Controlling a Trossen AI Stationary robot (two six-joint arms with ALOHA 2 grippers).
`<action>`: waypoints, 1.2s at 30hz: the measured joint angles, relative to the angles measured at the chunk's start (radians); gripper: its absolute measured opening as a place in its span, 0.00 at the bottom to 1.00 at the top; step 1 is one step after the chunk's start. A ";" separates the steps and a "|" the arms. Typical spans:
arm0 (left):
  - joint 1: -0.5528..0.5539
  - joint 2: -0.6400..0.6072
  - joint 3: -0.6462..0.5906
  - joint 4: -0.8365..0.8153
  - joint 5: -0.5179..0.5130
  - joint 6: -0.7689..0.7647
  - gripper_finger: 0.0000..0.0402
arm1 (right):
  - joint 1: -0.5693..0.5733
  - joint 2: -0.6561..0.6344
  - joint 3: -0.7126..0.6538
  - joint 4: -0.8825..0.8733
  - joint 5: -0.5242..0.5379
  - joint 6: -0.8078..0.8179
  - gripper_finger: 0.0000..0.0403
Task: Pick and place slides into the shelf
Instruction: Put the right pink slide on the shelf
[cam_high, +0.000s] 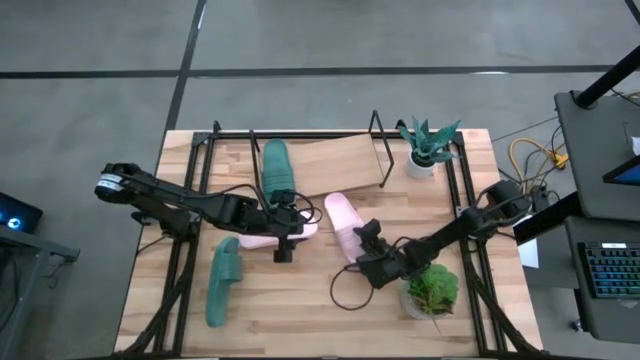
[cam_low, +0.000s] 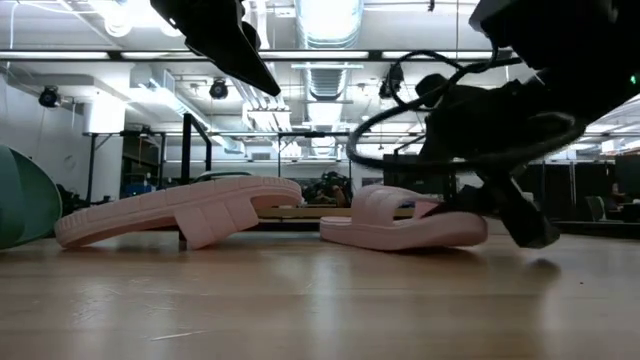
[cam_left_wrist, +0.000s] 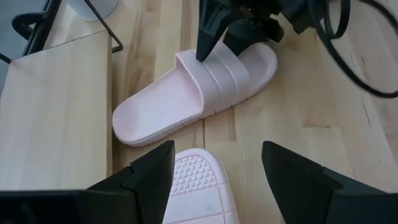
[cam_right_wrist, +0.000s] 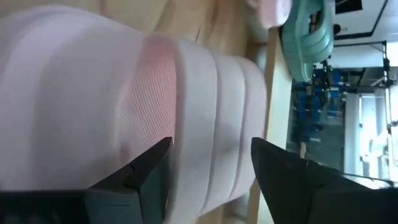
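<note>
Two pale pink slides lie mid-table. The left pink slide (cam_high: 262, 236) lies sole-up on its strap and one end (cam_low: 70, 230), its other end (cam_low: 285, 190) raised. My left gripper (cam_high: 284, 240) hangs open above that raised end (cam_left_wrist: 196, 186) without touching it. The right pink slide (cam_high: 344, 224) sits sole-down. My right gripper (cam_high: 366, 243) is open, with its fingers on either side of that slide's strap (cam_right_wrist: 199, 93). One teal slide (cam_high: 276, 165) rests on the shelf's wooden board (cam_high: 340, 160). The other teal slide (cam_high: 222, 282) lies on the table's near left. My right gripper comes slanting down from the table's near right, fingers spread across the wide strap (cam_left_wrist: 224, 71) of the right pink slide. One finger (cam_left_wrist: 205, 43) stands at the strap's heel-side edge. Whether the fingers touch the strap, I cannot tell. The slide lies flat on the table.
A potted plant (cam_high: 430, 145) stands at the shelf's right end, another (cam_high: 432, 290) near the right arm at the table's near right. A black cable loop (cam_high: 345, 290) lies beside the right gripper. Black arm-mount frames (cam_high: 185, 255) run along both table sides.
</note>
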 joint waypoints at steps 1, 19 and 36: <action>0.000 0.000 0.000 0.000 0.000 0.000 0.56 | -0.002 0.002 0.000 0.004 0.011 0.001 0.50; -0.001 0.000 -0.003 0.000 -0.027 -0.015 0.56 | -0.002 -0.102 0.000 0.005 0.096 -0.108 0.03; -0.008 0.000 -0.004 0.096 -0.095 0.159 0.56 | 0.009 -0.644 0.000 -0.019 -0.029 -0.142 0.03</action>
